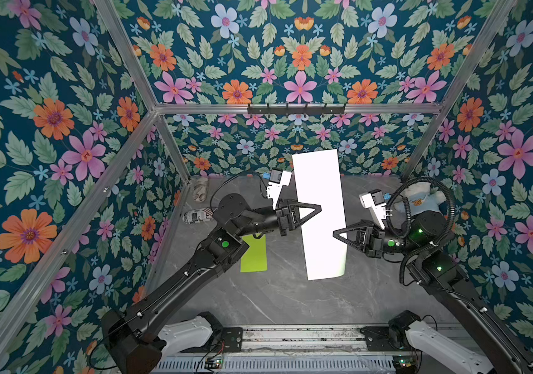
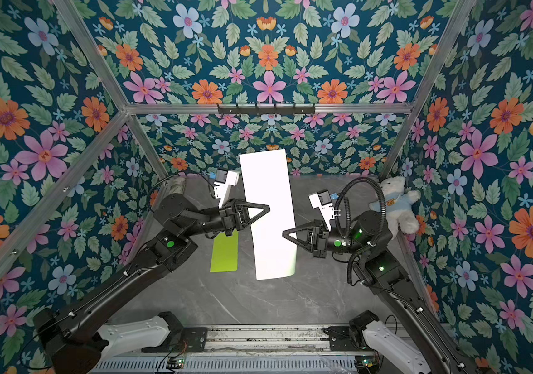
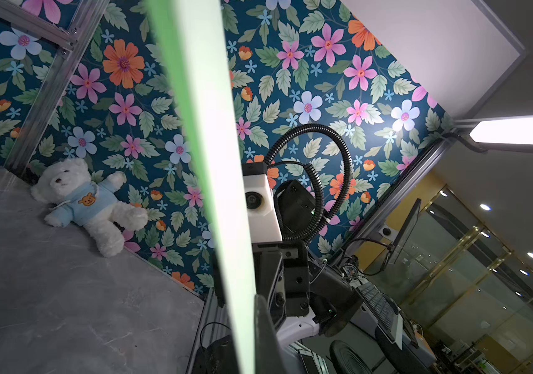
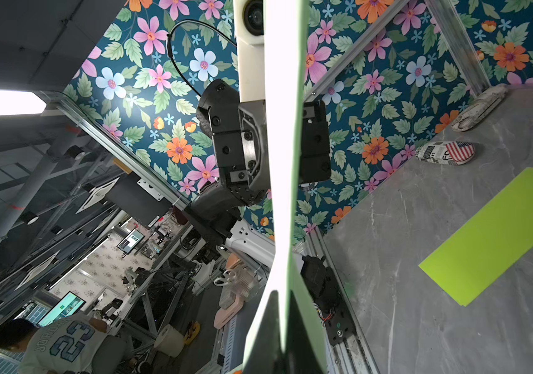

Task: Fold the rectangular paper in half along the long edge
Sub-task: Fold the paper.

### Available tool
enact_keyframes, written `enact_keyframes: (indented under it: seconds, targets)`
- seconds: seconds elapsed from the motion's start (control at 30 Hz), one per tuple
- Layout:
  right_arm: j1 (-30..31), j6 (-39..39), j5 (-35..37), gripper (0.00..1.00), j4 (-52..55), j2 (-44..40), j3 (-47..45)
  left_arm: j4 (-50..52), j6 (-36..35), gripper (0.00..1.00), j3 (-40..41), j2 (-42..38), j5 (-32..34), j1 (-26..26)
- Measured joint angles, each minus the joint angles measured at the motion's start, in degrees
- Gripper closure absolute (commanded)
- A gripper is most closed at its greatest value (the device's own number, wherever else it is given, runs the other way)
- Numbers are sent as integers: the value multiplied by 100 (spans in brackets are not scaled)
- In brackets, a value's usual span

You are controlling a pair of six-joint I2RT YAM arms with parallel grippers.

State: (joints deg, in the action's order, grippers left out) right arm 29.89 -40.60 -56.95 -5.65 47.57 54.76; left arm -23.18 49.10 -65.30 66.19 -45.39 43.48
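Lime-green paper sheet (image 1: 254, 259): far end hidden beneath the black left arm (image 1: 226, 244) in both top views. White plush bear in pale blue shirt (image 1: 419, 203): lower body covered by the black right arm (image 1: 428, 228) in a top view. Bright rectangular paper sheet (image 1: 318, 175): glare-blown in both top views, blurred and edge-cropped in both wrist views; true colour and any crease cannot be told.

Clamped left hand (image 1: 318, 207) faces clamped right hand (image 1: 335, 233).
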Motion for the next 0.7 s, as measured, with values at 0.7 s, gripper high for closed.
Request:
enact_keyframes:
  seconds: [0.7]
  targets:
    - [0,299,-138,100,927,-313,70,-39,-24,100,-105,61,-13,-15]
